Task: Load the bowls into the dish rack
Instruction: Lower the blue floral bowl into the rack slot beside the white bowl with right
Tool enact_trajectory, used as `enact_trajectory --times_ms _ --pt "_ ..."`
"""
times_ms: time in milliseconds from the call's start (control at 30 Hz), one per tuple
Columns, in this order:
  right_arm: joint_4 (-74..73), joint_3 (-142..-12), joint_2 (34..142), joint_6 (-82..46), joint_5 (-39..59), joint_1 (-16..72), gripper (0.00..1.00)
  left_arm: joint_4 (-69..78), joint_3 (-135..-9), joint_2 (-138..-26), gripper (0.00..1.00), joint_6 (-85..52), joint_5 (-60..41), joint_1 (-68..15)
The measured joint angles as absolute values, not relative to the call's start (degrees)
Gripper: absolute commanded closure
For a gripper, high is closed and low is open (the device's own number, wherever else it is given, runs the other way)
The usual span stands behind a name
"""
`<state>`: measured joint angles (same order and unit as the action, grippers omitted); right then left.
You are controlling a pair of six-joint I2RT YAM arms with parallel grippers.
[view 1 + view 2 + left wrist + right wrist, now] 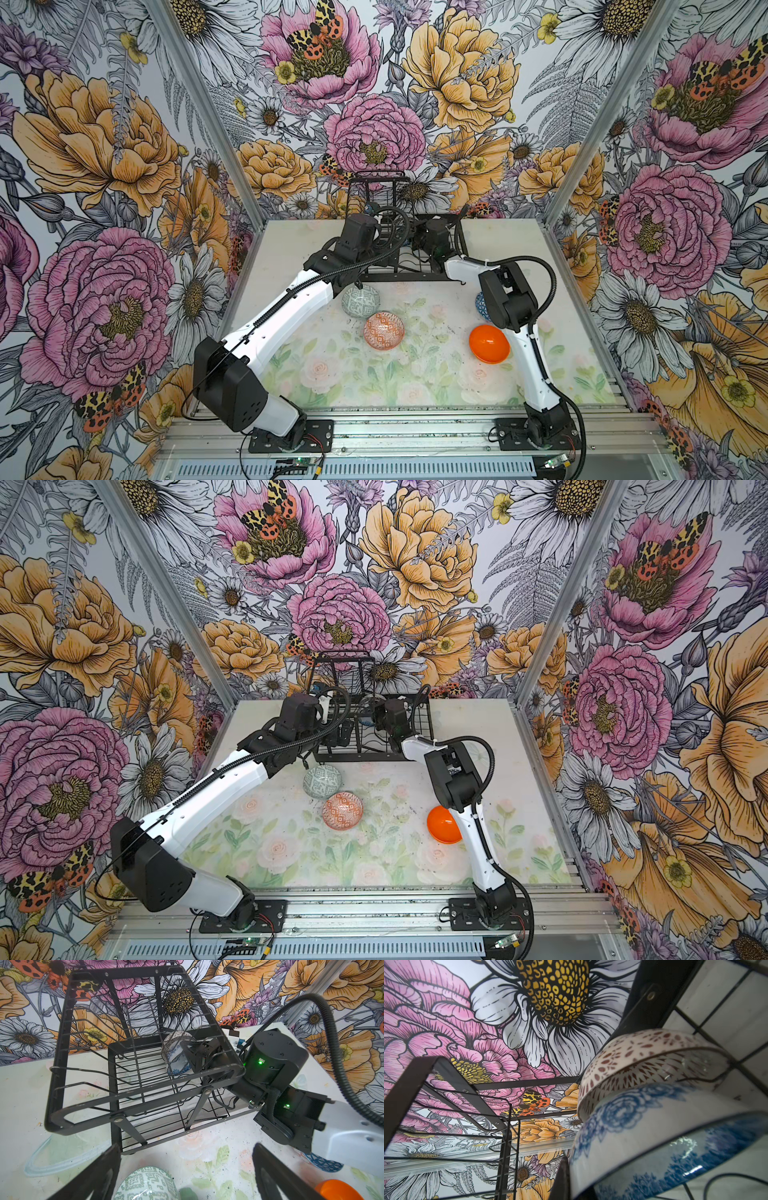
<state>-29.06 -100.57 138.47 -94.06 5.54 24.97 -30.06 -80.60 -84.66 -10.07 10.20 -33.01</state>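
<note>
The blue bowl [178, 1065] leans on the dotted bowl [176, 1035] in the rack [133, 1095], my right hand [187, 1053] pinched shut on its rim, while the green bowl [360, 300], patterned bowl [383, 331], orange bowl [489, 344] and triangle bowl [324, 1164] sit on the tabletop [415, 374] and my left hand [187, 1147] is spread wide apart by the green bowl.

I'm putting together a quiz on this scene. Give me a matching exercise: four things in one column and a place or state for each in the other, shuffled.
Things:
A. grey-green bowl
B. plain orange bowl
C. blue-flowered bowl
D. left gripper

Places or states:
1. open
2. in the rack
3. on the table, beside the right arm
4. on the table, next to the orange-white bowl

Pairs: A-4, B-3, C-2, D-1.
</note>
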Motion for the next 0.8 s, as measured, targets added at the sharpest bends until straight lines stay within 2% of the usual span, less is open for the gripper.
enact_trajectory --times_ms 800 --pt "-34.3 -94.5 137.3 -96.4 -0.3 27.1 1.0 -30.2 -80.6 -84.7 0.01 -10.1 10.5 -32.4"
